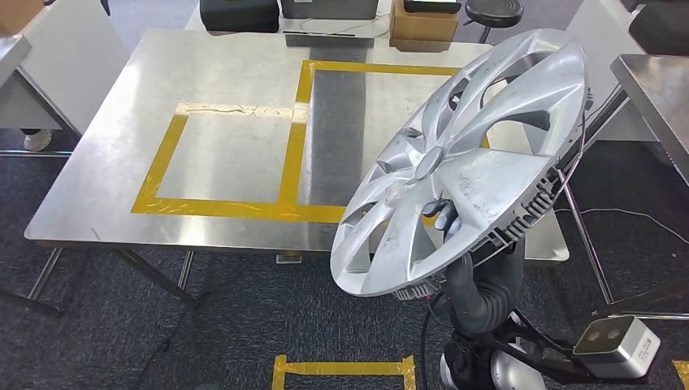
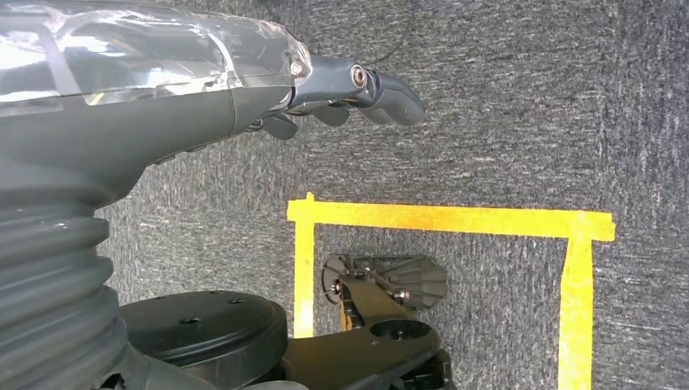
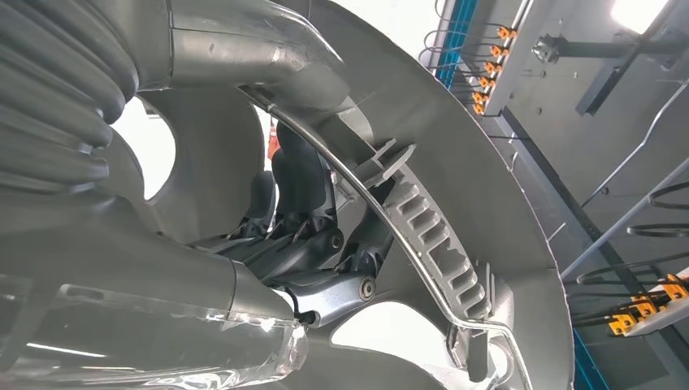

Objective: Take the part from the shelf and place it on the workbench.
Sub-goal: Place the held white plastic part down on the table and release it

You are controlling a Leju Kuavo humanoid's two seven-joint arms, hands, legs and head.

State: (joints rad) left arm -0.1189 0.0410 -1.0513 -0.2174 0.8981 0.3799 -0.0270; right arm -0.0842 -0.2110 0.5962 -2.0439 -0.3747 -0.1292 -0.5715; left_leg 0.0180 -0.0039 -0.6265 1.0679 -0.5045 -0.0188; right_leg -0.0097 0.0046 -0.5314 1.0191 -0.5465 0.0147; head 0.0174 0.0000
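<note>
The part is a large silver wheel cover (image 1: pixel 479 154), tilted and held up over the front right corner of the steel workbench (image 1: pixel 227 154). My right hand (image 1: pixel 445 218) grips it from behind, with dark fingers poking through a gap between the spokes. In the right wrist view the fingers (image 3: pixel 313 236) reach into a gap between the spokes, inside the ribbed ring of the cover (image 3: pixel 455 162). My left hand (image 2: pixel 349 89) hangs over the grey carpet with its fingers loosely extended and nothing in them.
Yellow tape (image 1: pixel 288 162) marks rectangles on the workbench top. A cardboard box (image 1: pixel 422 24), a black case (image 1: pixel 240 15) and a stool (image 1: pixel 493 11) stand behind it. Another metal table (image 1: pixel 658 81) is at the right. A yellow tape square (image 1: pixel 345 367) marks the floor.
</note>
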